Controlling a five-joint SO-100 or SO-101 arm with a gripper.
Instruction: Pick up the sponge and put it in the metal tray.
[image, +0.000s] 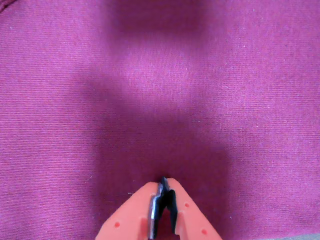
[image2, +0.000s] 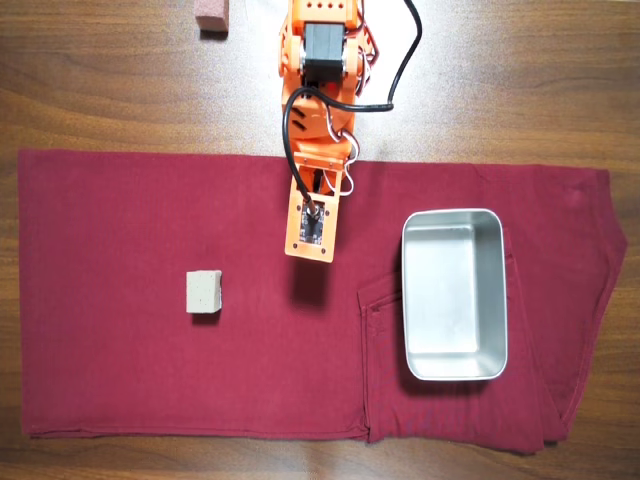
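Observation:
The sponge (image2: 204, 294), a small pale grey-beige square block, lies on the dark red cloth (image2: 120, 360) at the left in the overhead view. The metal tray (image2: 410, 300), shiny, rectangular and empty, sits on the cloth at the right. The orange arm reaches down from the top centre, between the two and apart from both. Its gripper (image2: 310, 255) is hidden under the wrist plate there. In the wrist view the gripper (image: 164, 183) is shut and empty above bare cloth. Sponge and tray are out of the wrist view.
A pinkish-red block (image2: 211, 15) lies on the wooden table (image2: 520, 80) at the top left, off the cloth. The arm's base and black cables (image2: 400, 70) stand at the top centre. The cloth is folded near the tray's left side.

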